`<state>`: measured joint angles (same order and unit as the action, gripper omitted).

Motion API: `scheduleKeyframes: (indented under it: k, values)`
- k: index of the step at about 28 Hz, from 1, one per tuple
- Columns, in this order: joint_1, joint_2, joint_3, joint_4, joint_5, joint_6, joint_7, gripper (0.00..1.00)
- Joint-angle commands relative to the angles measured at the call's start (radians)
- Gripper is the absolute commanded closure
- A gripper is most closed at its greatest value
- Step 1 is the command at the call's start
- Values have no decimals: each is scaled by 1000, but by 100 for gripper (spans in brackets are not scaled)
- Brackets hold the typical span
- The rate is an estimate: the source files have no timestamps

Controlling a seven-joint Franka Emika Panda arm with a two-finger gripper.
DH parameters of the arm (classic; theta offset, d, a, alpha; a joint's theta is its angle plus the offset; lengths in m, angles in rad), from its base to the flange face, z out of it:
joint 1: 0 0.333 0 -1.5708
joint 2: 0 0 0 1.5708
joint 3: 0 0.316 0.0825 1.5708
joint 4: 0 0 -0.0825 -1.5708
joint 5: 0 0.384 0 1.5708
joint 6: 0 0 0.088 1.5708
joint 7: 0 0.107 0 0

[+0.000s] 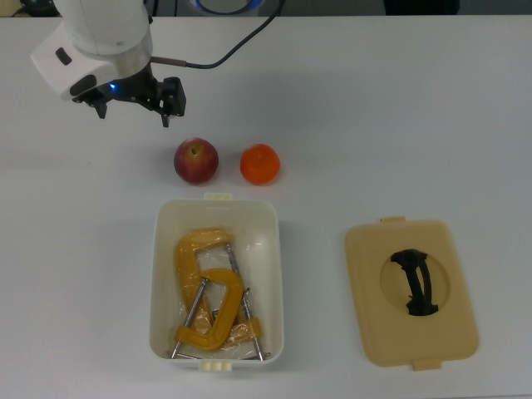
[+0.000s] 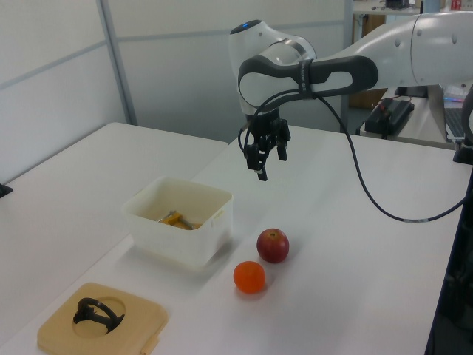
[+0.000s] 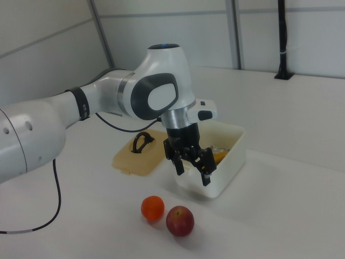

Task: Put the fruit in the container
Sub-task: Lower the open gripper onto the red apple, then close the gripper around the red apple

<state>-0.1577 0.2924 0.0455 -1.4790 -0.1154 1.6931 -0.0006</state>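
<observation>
In the top view, the gripper (image 1: 133,106) hangs above the white surface (image 1: 399,116), up and to the top view's left of the apple (image 1: 196,160). Its fingers are apart and they hold nothing. The apple and the orange (image 1: 260,164) lie side by side, near but not touching, just beyond the short side of the container (image 1: 278,274). Both fruits are outside it, so I judge that the task has not started. Inside the container lie two yellow-orange clamps (image 1: 212,295), crossed over each other, which leave little free floor for the fruit. One tan lid (image 1: 411,293) with a black handle lies flat, well apart at the top view's right, so the container is open.

In the left view, the gripper is high in the air, well above the two fruits, probably because it must first come over one of them.

In the right view, the fingers point down and stand open, in front of the container wall.
</observation>
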Motion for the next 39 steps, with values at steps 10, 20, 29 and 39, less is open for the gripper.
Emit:
scheduleKeyframes:
  k: [10, 20, 29, 39]
  values:
    - [7, -205, 7, -213, 13, -39, -38, 0]
    - [63, -249, 10, -449, 16, 210, -70, 0]
    - [89, -199, 10, -497, 13, 330, -75, 0]
    - [95, -75, 11, -485, -32, 434, -70, 0]
